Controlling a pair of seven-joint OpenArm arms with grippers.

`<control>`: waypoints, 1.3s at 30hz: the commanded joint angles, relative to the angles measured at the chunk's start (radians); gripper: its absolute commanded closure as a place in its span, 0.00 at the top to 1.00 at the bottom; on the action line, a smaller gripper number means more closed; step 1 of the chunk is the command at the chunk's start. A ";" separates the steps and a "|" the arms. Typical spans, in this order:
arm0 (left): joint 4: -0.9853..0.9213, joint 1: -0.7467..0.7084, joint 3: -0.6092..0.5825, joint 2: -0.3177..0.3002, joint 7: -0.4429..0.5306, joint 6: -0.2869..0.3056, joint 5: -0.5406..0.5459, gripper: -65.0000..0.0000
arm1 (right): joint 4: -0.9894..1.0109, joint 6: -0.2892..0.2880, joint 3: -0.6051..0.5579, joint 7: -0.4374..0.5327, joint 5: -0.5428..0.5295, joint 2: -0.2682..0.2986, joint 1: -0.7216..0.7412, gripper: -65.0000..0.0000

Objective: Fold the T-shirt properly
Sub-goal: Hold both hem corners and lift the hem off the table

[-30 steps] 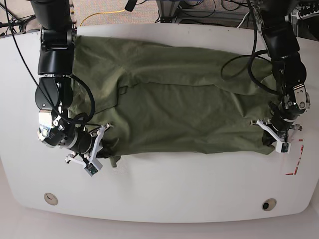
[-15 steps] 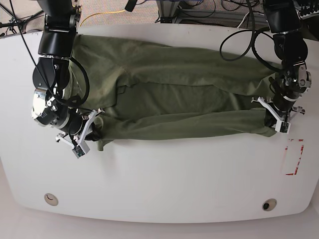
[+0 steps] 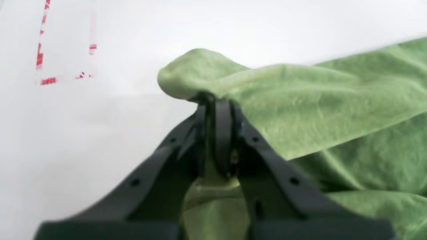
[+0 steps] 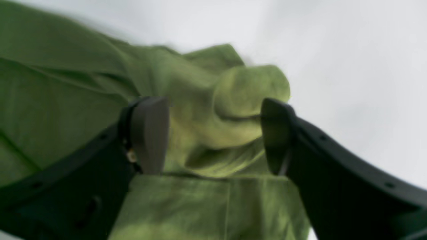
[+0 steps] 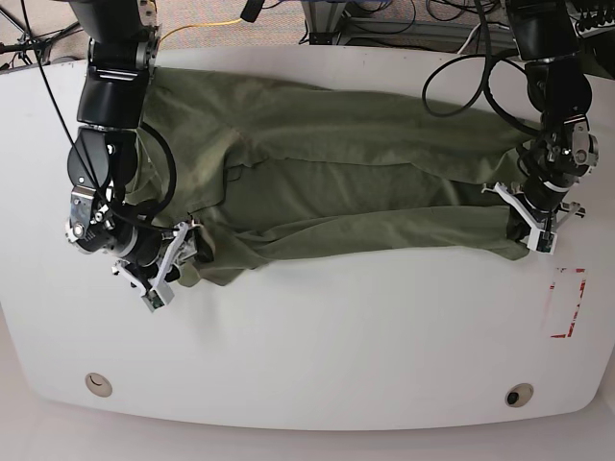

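The T-shirt (image 5: 336,182) lies spread across the far half of the white surface (image 5: 317,346), its near hem turned up into one long fold; the rest of the folding is left, I judge; the left pincer (image 3: 218,110) is pressed together, pinching a bunched shirt edge; the right pincer (image 4: 213,133) stands spread, cloth loose between its jaws; the near half offers open room, with red tape marks (image 5: 567,303) by the left arm.
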State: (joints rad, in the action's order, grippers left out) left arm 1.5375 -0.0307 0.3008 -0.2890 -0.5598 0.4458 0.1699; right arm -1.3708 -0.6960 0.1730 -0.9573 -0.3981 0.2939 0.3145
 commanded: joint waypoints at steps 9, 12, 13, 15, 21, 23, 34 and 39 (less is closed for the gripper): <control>0.021 0.015 0.005 -0.013 0.024 -0.003 0.007 0.00 | 0.382 0.072 0.004 0.149 -0.019 0.017 0.237 0.71; 0.018 0.016 0.005 -0.013 0.024 -0.003 0.007 0.00 | 0.514 0.072 0.007 0.111 -0.026 0.034 0.312 0.71; 0.018 0.016 0.005 -0.013 0.024 -0.003 0.007 0.00 | 0.540 0.072 0.013 0.096 -0.026 0.035 0.326 0.71; 0.016 0.016 0.005 -0.013 0.024 -0.003 0.007 0.00 | 0.611 0.063 0.079 0.042 -0.026 0.035 0.360 0.71; 0.011 0.016 0.005 -0.014 0.024 -0.003 0.006 0.00 | 0.698 -0.001 0.182 0.022 -0.026 0.008 0.384 0.72; 0.011 0.016 0.005 -0.013 0.024 -0.003 0.004 0.00 | 0.713 -0.002 0.181 0.013 -0.026 -0.017 0.394 0.71; 0.011 0.024 0.005 -0.013 0.024 -0.003 0.004 0.00 | 0.650 -0.002 0.182 0.001 -0.026 -0.066 0.417 0.71; 0.011 0.024 0.005 -0.017 0.024 -0.003 0.004 0.00 | 0.578 -0.002 0.184 -0.027 -0.026 0.006 0.397 0.71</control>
State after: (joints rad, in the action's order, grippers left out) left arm 1.5322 -0.0223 0.3000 -0.2890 -0.5606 0.4461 0.1658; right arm -0.7650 -0.6891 0.3523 -0.9813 -0.4091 0.2436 0.6872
